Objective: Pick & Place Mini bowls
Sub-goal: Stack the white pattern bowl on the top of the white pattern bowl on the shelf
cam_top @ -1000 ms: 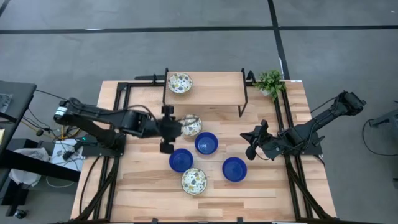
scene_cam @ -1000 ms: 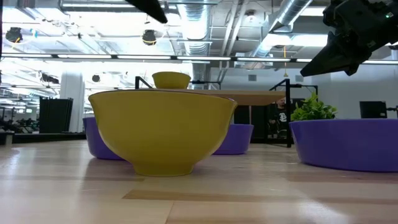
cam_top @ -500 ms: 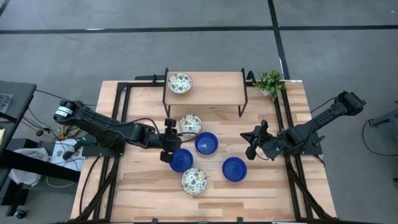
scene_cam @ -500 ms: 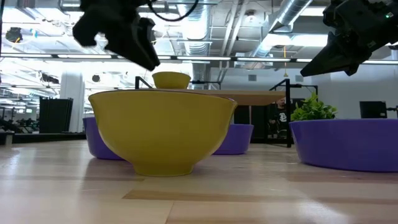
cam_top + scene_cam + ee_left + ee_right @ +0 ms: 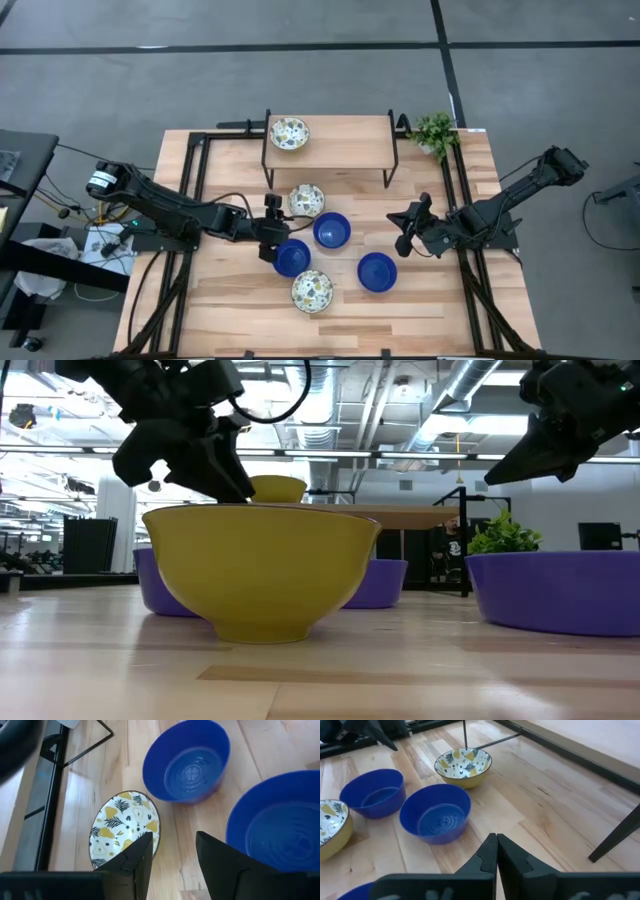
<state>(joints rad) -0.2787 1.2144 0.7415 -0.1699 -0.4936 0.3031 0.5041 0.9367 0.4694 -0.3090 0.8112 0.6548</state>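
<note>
The left gripper (image 5: 268,228), fingers parted and empty, is hovering beside a blue bowl (image 5: 291,257), needing to lower over its rim.

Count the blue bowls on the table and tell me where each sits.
3. One blue bowl lies beside the left gripper, one sits mid-table near the patterned bowl, and one lies toward the right arm's side. None seems hidden.

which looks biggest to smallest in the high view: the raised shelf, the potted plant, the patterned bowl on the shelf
1. Raised shelf, clearly largest.
2. Potted plant.
3. Patterned bowl on the shelf, only slightly smaller than the plant, so that ranking is unsure.
</note>
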